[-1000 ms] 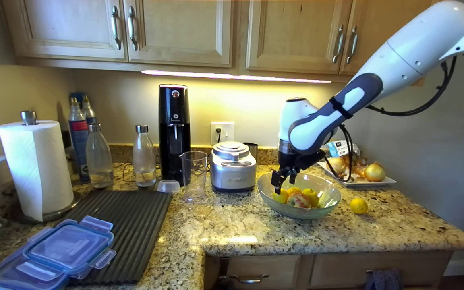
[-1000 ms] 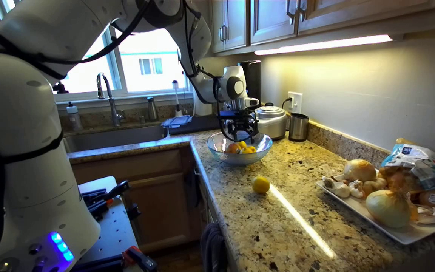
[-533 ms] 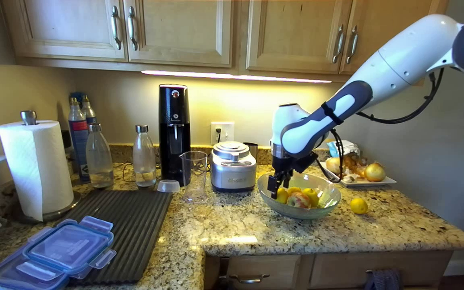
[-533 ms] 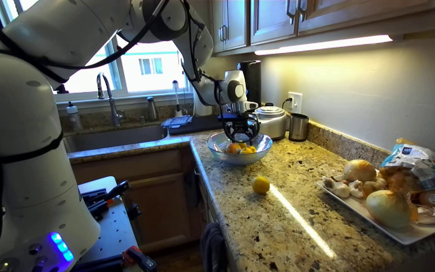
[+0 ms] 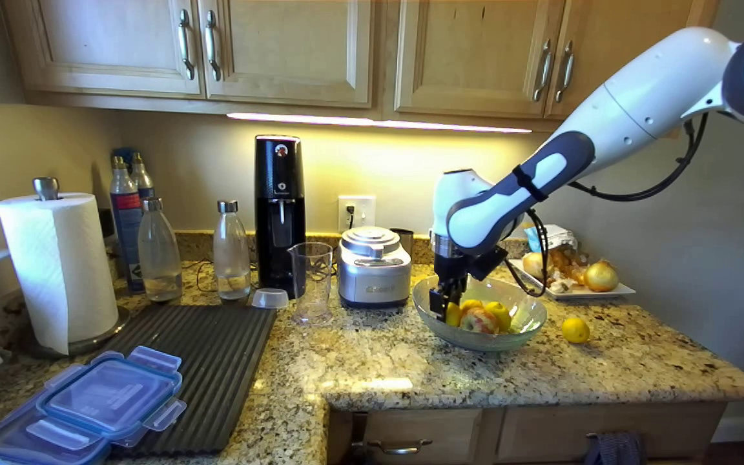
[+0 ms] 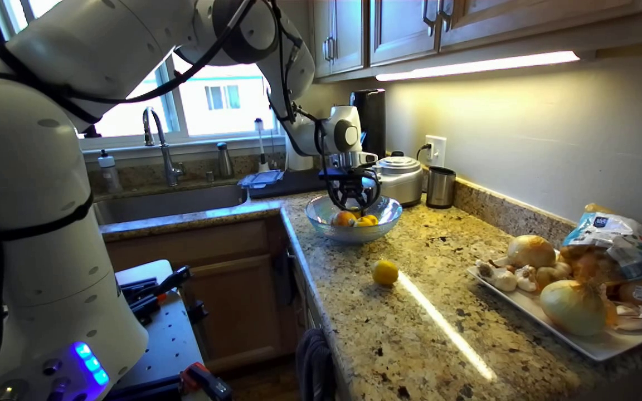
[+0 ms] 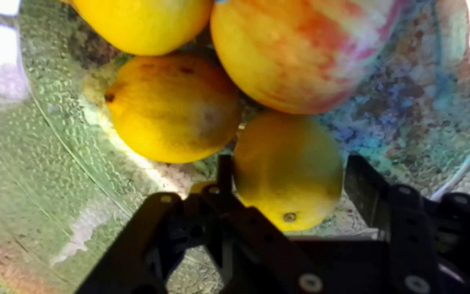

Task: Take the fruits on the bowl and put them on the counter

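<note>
Straddling a lemon point(image 7: 288, 173) in the bowl point(image 5: 485, 341) with the pincer point(image 7: 290, 158), impossible to tell if clenched. Beyond, cropping a yellow fruit point(image 7: 145, 25) and red-blotched fruit point(image 7: 300, 53) at the wrist view's top. Farther, showing a lone lemon point(image 5: 575, 330) on the table point(image 5: 378, 355) in the exterior views.

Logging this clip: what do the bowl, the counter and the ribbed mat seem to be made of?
Bowl: probably textured glass; greenish, see-through, pebbled in the wrist view.
Counter: likely polished granite or similar stone, given its speckles and sheen.
Ribbed mat: dark, low-shine ridges; perhaps rubber or silicone, though plastic is possible.
</note>
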You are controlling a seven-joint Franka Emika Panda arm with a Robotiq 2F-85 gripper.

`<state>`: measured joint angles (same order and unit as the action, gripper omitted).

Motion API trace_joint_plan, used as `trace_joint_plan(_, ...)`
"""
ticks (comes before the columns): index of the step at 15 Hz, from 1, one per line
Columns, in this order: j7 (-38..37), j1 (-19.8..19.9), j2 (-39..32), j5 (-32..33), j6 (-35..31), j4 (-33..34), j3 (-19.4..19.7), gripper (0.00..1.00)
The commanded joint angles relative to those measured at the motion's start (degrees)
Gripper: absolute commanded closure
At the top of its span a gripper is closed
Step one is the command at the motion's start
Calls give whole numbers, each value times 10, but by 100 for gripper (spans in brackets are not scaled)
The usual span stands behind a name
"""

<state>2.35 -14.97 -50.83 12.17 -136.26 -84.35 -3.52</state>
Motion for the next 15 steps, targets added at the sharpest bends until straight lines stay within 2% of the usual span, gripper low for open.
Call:
trace_joint_plan(1, 15, 11, 3, -11, 21, -1, -11, 41)
trace_joint_plan(2, 15, 11, 4, -11, 20, -2, -11, 47)
trace_joint_plan(5, 7, 10, 14, -10, 19, -9, -6, 50)
trace_joint_plan(8, 0, 12, 34, -8, 13, -23, -1, 59)
trace_joint_plan(15, -28, 24, 101, -4, -11, -57, 15, 59)
